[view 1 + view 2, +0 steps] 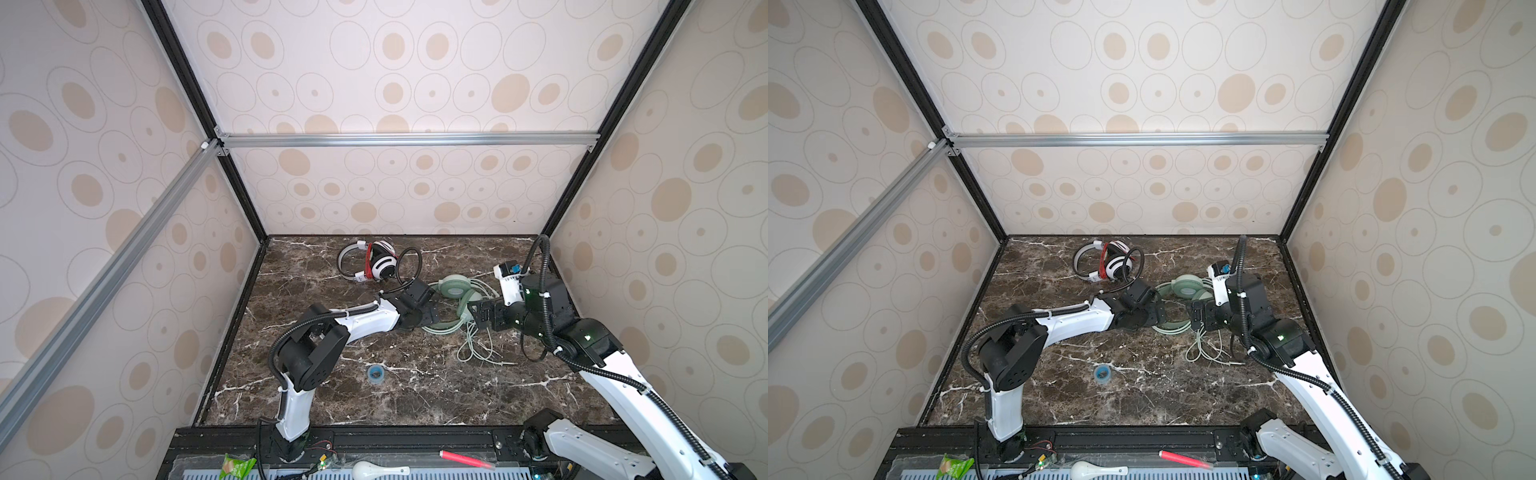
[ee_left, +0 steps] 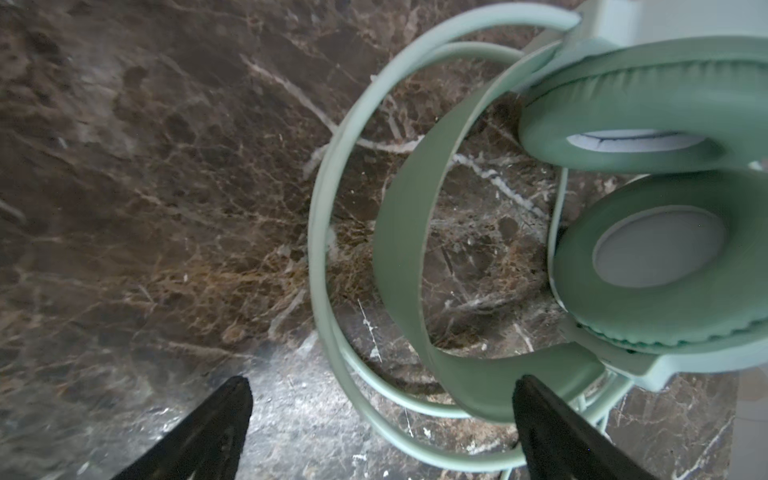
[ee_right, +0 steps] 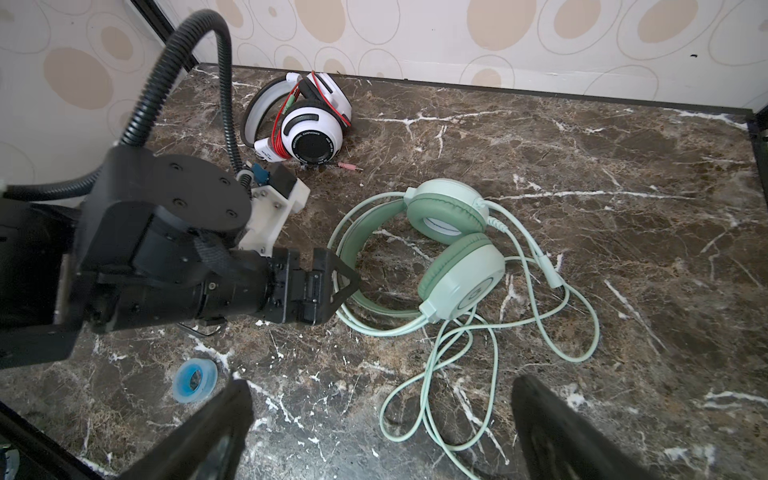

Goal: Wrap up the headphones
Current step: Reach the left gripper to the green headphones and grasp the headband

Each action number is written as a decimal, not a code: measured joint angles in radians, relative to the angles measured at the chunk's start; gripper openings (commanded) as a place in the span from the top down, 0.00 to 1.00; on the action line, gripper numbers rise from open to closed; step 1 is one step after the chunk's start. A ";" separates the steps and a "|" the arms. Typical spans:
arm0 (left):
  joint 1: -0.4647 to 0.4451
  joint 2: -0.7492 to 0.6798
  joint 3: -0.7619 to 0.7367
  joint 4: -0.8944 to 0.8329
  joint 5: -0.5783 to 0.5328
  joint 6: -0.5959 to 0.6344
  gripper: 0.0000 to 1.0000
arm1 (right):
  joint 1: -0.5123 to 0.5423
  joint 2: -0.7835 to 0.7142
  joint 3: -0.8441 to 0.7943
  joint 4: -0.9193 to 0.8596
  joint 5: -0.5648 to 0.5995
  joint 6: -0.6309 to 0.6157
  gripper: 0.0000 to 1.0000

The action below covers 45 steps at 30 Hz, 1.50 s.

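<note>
In both top views the mint-green headphones (image 1: 455, 291) lie flat on the marble table (image 1: 415, 407). The left gripper (image 1: 435, 318) and right gripper (image 1: 476, 318) face each other just beside them, and the arms hide the fingertips. The pale cord (image 1: 478, 349) sprawls loose on the near side of that pair. The white-and-black headphones (image 1: 370, 261) sit beyond it by the back wall, with the red cord (image 1: 367, 262) wound round them. I'd judge one pair done and the mint one not begun.

From the left wrist, the jaws stand wide apart, clamping nothing. One finger overlaps the mint headband (image 2: 399, 232); whether it touches I can't tell. The picture is blurred and the ear cups run off the edge.

From the right wrist, its jaws gape empty above the loose cord. A blue tape roll (image 3: 194, 380) lies well clear of the mint pair.
</note>
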<state>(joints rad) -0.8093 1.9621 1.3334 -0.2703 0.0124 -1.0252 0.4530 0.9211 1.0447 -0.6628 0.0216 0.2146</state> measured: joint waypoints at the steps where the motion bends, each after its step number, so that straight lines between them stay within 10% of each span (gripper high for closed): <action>1: 0.000 0.007 0.002 0.000 0.002 0.000 0.05 | 0.000 0.000 -0.005 0.000 0.004 0.005 0.00; 17: 0.031 0.112 0.115 -0.055 -0.025 0.058 0.68 | 0.000 0.026 -0.029 0.019 0.058 0.021 0.00; 26: 0.115 0.026 0.018 -0.070 -0.068 0.121 0.83 | -0.001 0.046 -0.029 0.020 0.065 0.008 0.00; 35: 0.184 -0.014 -0.005 -0.103 -0.039 0.295 0.81 | -0.001 0.066 -0.029 0.034 0.066 0.005 0.00; 45: 0.201 -0.014 0.006 -0.168 -0.055 0.351 0.34 | -0.001 0.084 -0.029 0.052 0.066 0.005 0.00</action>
<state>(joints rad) -0.6083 1.9484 1.3396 -0.4385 -0.0425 -0.6746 0.4522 1.0046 1.0153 -0.6106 0.0872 0.2192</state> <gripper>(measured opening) 0.637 0.997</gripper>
